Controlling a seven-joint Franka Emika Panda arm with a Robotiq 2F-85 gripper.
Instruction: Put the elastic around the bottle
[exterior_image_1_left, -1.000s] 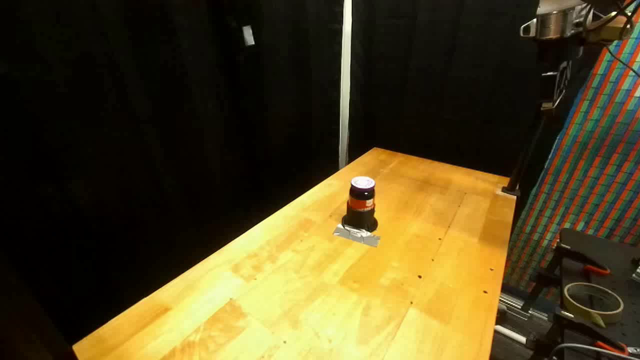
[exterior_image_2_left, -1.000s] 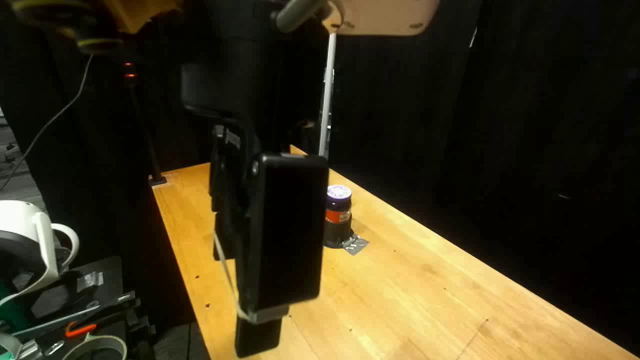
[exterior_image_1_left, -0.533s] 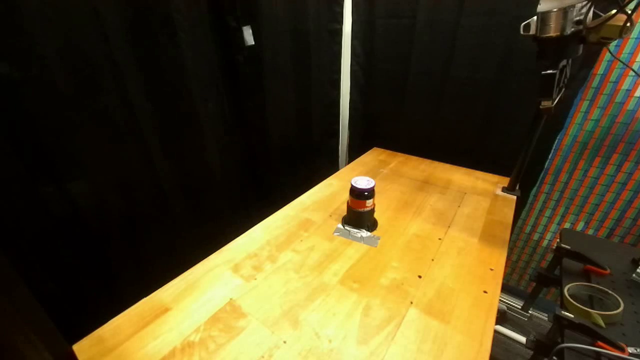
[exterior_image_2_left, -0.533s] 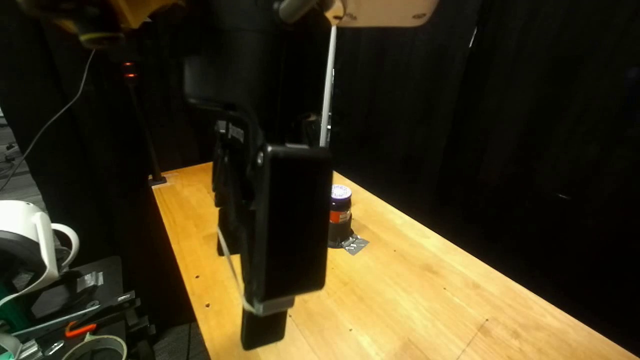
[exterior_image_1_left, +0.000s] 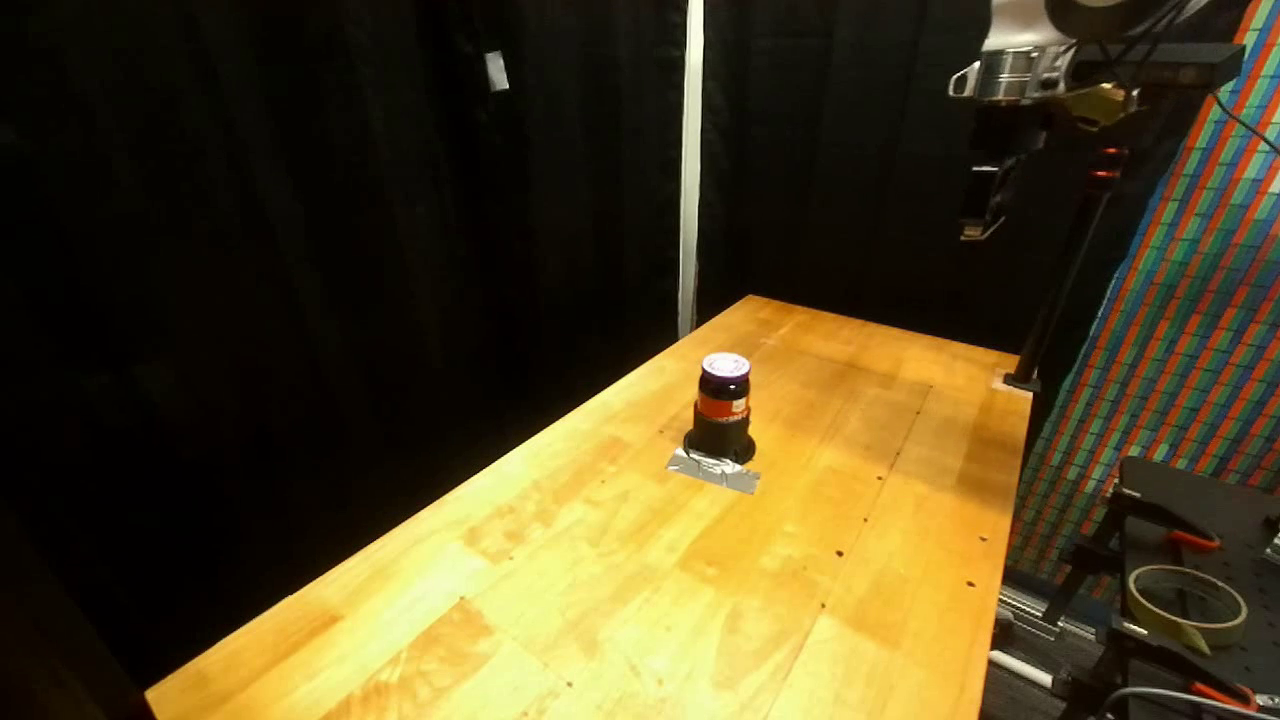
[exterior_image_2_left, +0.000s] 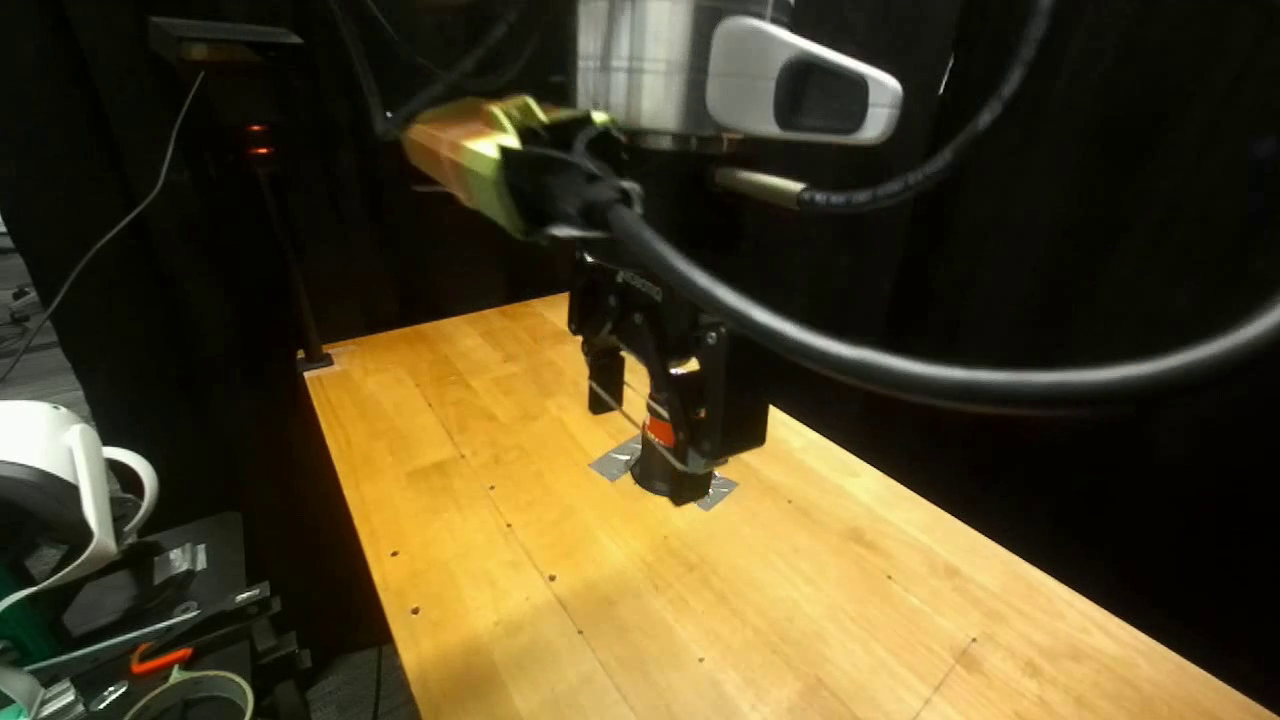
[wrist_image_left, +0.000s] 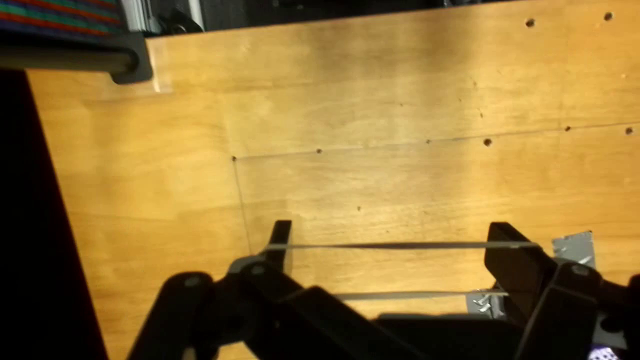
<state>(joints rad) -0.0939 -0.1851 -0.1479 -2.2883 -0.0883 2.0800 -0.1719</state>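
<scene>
The bottle (exterior_image_1_left: 722, 407) stands upright in a black holder (exterior_image_1_left: 719, 437) taped to the table, with an orange label and a pale-topped dark cap. In an exterior view it (exterior_image_2_left: 659, 431) is partly hidden behind my gripper (exterior_image_2_left: 647, 453). Only a bit of its cap (wrist_image_left: 602, 353) shows at the wrist view's lower right corner. My gripper (wrist_image_left: 391, 223) is open, with the thin, pale elastic (wrist_image_left: 400, 245) stretched around both fingers in two strands. The elastic (exterior_image_2_left: 618, 405) is apart from the bottle. An exterior view shows the gripper (exterior_image_1_left: 980, 228) high above the table, right of the bottle.
Silver tape (exterior_image_1_left: 715, 471) fixes the holder to the wooden table (exterior_image_1_left: 600, 580). A black pole (exterior_image_1_left: 1045, 300) stands at the far table corner. A side cart holds a tape roll (exterior_image_1_left: 1187, 605) and a white kettle-like thing (exterior_image_2_left: 60, 460). A thick cable (exterior_image_2_left: 900, 375) hangs from the arm.
My gripper has moved away from the camera in an exterior view and leftward in an exterior view, nearer the bottle, with the elastic still stretched on its fingers. The bottle has not moved.
</scene>
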